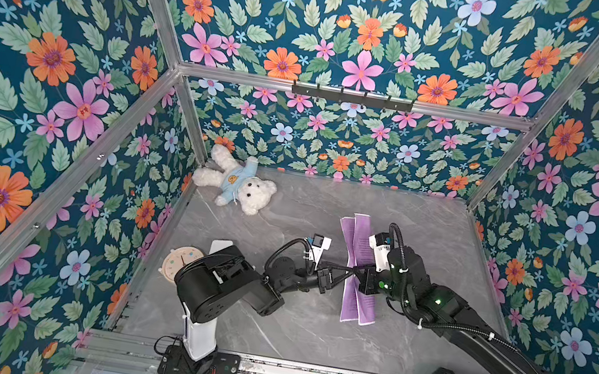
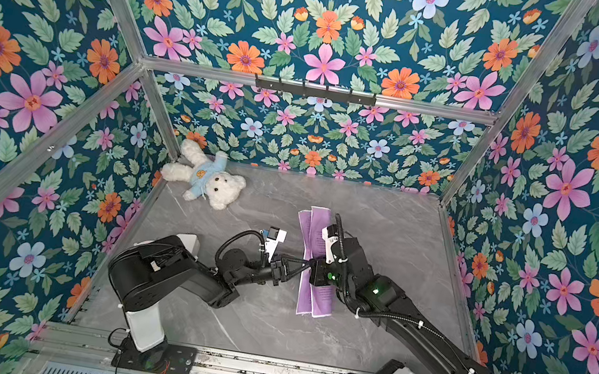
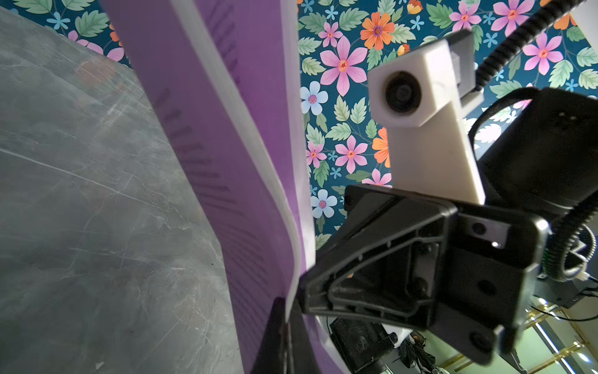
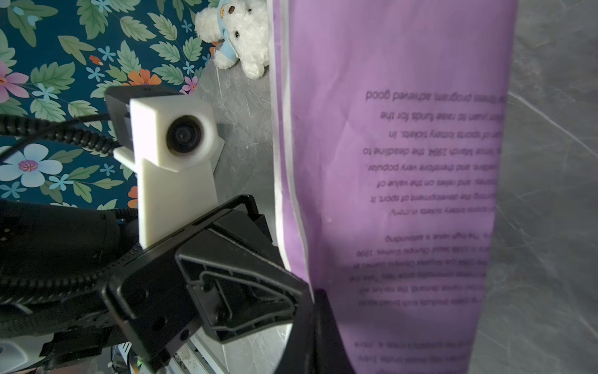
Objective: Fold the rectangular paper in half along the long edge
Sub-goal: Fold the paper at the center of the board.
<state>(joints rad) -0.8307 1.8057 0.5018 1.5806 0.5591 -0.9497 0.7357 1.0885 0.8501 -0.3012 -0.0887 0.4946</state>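
Currently in hand: bringing the two long halves of the thin lilac-purple rectangular paper (image 1: 356, 243) together; by judgement about midway, crease not yet pressed.
Left tool: black parallel-fingered left tool (image 1: 352, 272), fingers together, clamped on the sheet's paired long edges at mid-length.
Right tool: black parallel-fingered right tool (image 1: 360, 276), likewise closed on the sheet at the same spot from the opposite side, nearly tip to tip with its partner.
Location of sheet: right of centre over the grey marbled worktop (image 1: 306, 333), long axis running away from the arm bases, middle lifted in the pinch, ends sagging toward the surface; contact there not clear.
Appearance: two layers close at the pinch, splaying apart toward both ends; paler whitish margins along the gathered edges; lines of small dark print; soft rumpling, no sharp crease visible.
Alignment: far corners slightly offset in both top views, one layer peeking past the other.
Advice: square the whitish edges along the whole length first; then lay the pair down flat, one tool holding, the other pressing along the rounded bend.
Risk: skewed crease if edges slip; easy buckling of so thin a sheet.
Nearby: white plush teddy bear in a pale blue top (image 1: 236, 185), far left corner, well apart.
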